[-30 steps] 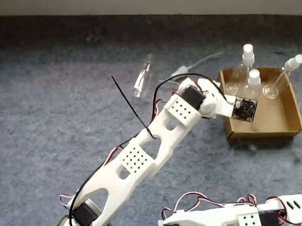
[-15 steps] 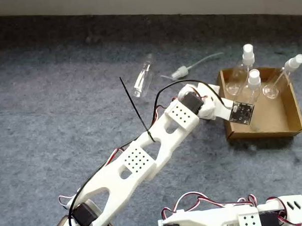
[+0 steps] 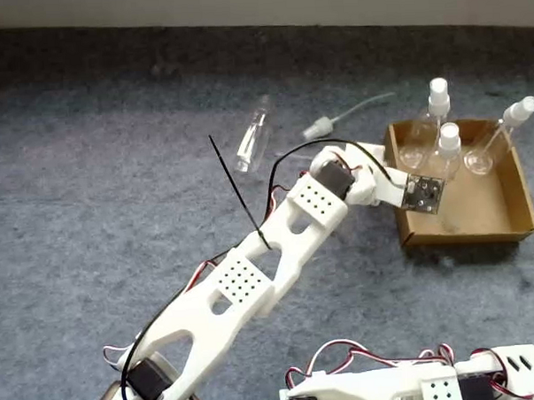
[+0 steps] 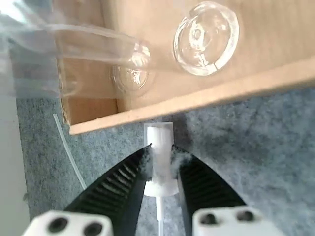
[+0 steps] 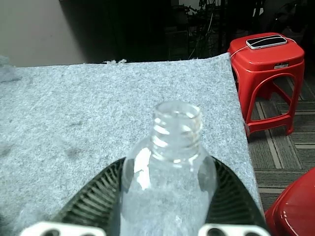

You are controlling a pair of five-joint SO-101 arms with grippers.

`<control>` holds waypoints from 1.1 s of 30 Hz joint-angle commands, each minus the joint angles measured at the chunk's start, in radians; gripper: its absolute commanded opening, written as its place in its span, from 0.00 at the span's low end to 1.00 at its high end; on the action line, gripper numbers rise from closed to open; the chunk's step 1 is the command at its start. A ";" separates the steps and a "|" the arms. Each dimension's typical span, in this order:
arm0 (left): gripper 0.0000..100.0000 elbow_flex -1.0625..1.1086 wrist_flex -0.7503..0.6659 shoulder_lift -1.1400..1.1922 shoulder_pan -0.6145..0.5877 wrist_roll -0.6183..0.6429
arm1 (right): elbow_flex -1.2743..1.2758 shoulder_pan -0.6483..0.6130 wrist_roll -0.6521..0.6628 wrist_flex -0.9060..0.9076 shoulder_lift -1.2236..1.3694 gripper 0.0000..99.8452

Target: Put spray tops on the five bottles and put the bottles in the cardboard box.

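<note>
- grey felt table (image 3: 88, 172): covers the whole work surface.
- left arm (image 3: 239, 281): white, stretched from the near left corner across the felt, its wrist at the left wall of the cardboard box.
- loose bottle (image 3: 253, 134): clear, no top, lying on its side on the felt, left of the box and well apart from it.
- loose spray top (image 3: 321, 127): white, lying on the felt between the loose bottle and the box, its thin tube trailing toward the box's far corner.
- left gripper (image 4: 161, 149): black ribbed jaws nearly closed, pinching the held spray top (image 4: 160, 135); the top is white, its dip tube running back between the jaws, over the felt just beside the box's outer wall.
- cardboard box (image 3: 464, 237): shallow, open, at the right of the table; its wall (image 4: 221, 88) sits close ahead of the left gripper.
- three capped bottles (image 3: 446, 148): clear with white spray tops, standing inside the box; two round bases (image 4: 206, 37) face the left wrist view.
- right gripper (image 5: 170, 167): jaws partly closed around the open-necked bottle (image 5: 176, 123), gripping its shoulders; the bottle is clear, its threaded neck bare.
- red stool (image 5: 266, 73): on the floor beyond the table edge.
</note>
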 commanded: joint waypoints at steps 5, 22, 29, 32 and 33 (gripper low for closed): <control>0.01 -0.041 0.086 -0.025 -0.001 0.000 | 0.151 0.010 0.014 -0.022 -0.012 0.12; 0.11 -0.044 0.275 -0.177 0.001 0.026 | 0.151 0.008 0.014 -0.022 -0.012 0.12; 0.11 -0.044 0.302 -0.240 0.010 0.112 | 0.151 0.008 0.014 -0.022 -0.012 0.12; 0.12 -0.042 0.285 -0.236 -0.019 0.112 | 0.151 0.008 0.014 -0.022 -0.012 0.12; 0.14 -0.036 0.275 -0.231 -0.025 0.112 | 0.151 0.008 0.014 -0.022 -0.012 0.12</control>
